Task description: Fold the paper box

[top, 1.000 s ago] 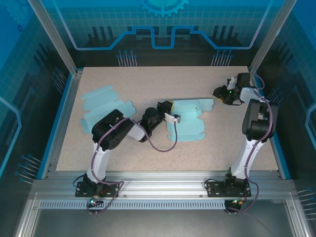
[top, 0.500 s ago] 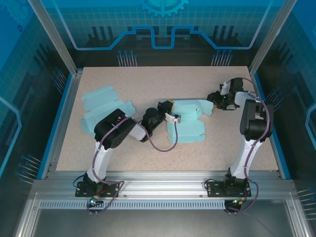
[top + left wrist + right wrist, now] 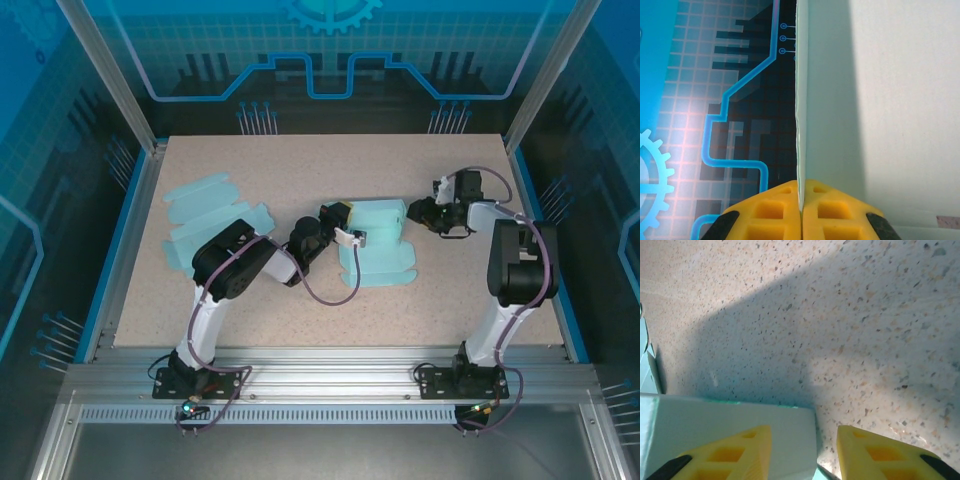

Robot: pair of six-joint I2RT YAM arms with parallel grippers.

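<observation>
Pinching paper box (image 3: 378, 250), left end effector (image 3: 801, 197); right end effector (image 3: 801, 434) parted.

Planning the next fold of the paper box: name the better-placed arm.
Likely right: the open right gripper sits at the right-hand flap of the light-blue paper box, ready to fold it. The left gripper is shut on the box's left edge, anchoring it.

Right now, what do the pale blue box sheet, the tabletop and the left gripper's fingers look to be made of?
The paper box: thin matte card or stiff paper; its pinched edge looks sheet-thin.
The tabletop: beige and speckled, probably laminate or stone-look composite, low sheen.
The left gripper's fingers: yellow, matte, with recessed pockets, likely moulded or printed plastic.
</observation>
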